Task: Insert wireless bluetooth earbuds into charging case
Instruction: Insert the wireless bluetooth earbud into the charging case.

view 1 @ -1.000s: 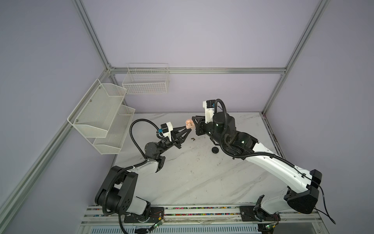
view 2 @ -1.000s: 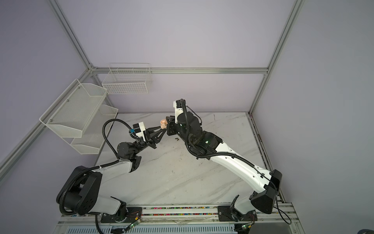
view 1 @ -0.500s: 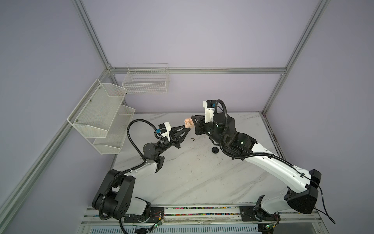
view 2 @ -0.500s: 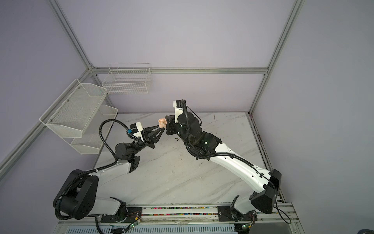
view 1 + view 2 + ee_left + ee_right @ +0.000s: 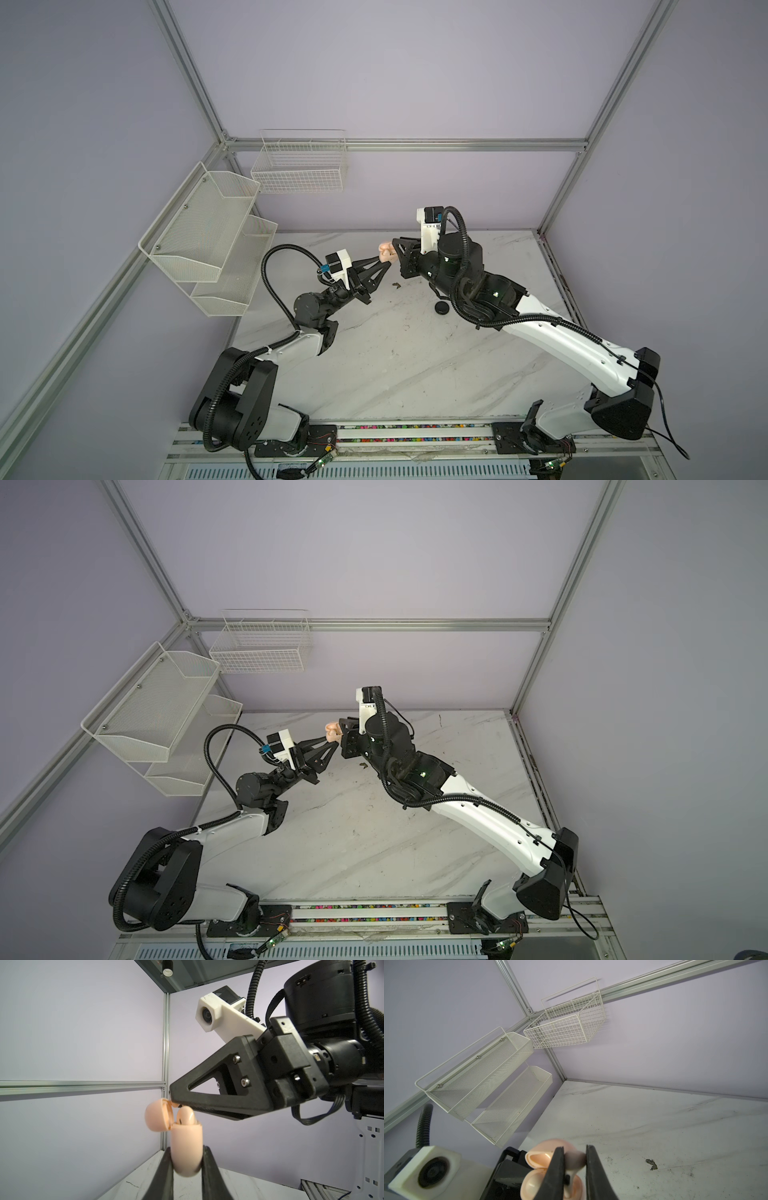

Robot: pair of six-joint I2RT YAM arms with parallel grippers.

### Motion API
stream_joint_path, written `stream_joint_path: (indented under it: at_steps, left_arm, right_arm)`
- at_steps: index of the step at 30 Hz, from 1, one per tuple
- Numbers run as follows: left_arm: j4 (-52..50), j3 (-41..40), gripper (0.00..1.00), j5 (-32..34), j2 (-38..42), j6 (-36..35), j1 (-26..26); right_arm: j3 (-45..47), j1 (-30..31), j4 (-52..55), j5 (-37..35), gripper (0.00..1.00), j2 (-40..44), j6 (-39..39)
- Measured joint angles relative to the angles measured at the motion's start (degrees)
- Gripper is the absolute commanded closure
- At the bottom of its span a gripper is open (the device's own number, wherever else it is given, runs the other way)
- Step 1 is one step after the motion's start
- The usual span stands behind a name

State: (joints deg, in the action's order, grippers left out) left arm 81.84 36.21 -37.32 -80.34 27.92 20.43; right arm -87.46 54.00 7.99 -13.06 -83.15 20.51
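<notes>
A pale pink charging case [image 5: 186, 1147] stands raised above the table with its lid [image 5: 158, 1114] hinged open. My left gripper [image 5: 186, 1151] is shut on its lower body. A pale whitish-pink earbud [image 5: 575, 1159] is pinched by its head in my right gripper [image 5: 574, 1154], and its stem points down into the open case [image 5: 531, 1184]. In both top views the two grippers meet tip to tip at the case [image 5: 385, 251] [image 5: 332, 731], over the back of the marble table [image 5: 415, 353]. From the left wrist view the earbud [image 5: 186, 1115] sits at the case mouth.
A round black puck-like case [image 5: 442, 308] lies on the table beside my right arm. A brown speck of debris [image 5: 395, 285] lies below the grippers. A white wire basket [image 5: 300, 166] and mesh shelves [image 5: 208, 232] hang on the walls at the back left.
My left arm has shifted very slightly to the left. Both grips hold as before, with the case and earbud still together.
</notes>
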Motion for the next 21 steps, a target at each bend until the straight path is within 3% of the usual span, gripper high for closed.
stream_joint_path:
  at_steps: [21]
  left_arm:
    - [0.15,0.0,1.0,0.0,0.42,-0.09,0.31]
  right_arm:
    - [0.0,1.05,-0.09,0.02,0.91,0.13,0.0]
